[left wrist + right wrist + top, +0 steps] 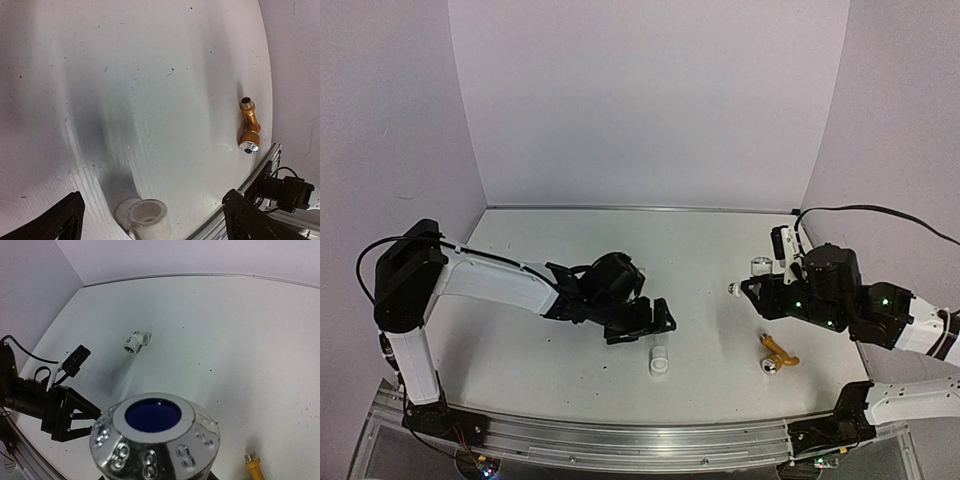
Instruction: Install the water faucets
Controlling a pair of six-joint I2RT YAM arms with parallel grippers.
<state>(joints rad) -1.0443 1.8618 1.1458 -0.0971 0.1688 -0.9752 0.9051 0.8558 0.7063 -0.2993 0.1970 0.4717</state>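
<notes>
Over on the right, the right hand (748, 288) is clamped on the chrome-capped faucet (152, 435), lifted off the counter (550, 240) with its blue cap facing the wrist camera. I'd say it's being carried toward a socket. The left hand (642, 330) hovers spread wide over the white pipe fitting (145, 215), probably to steady it for threading. That fitting's mouth is empty, nothing screwed in yet. 1 yellow-gold faucet (777, 355) lies loose near the front edge.

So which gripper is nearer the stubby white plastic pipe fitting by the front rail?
Left. The left gripper hovers just beyond the fitting; the right gripper is well off to its right, gripping a silver-capped tap.
</notes>
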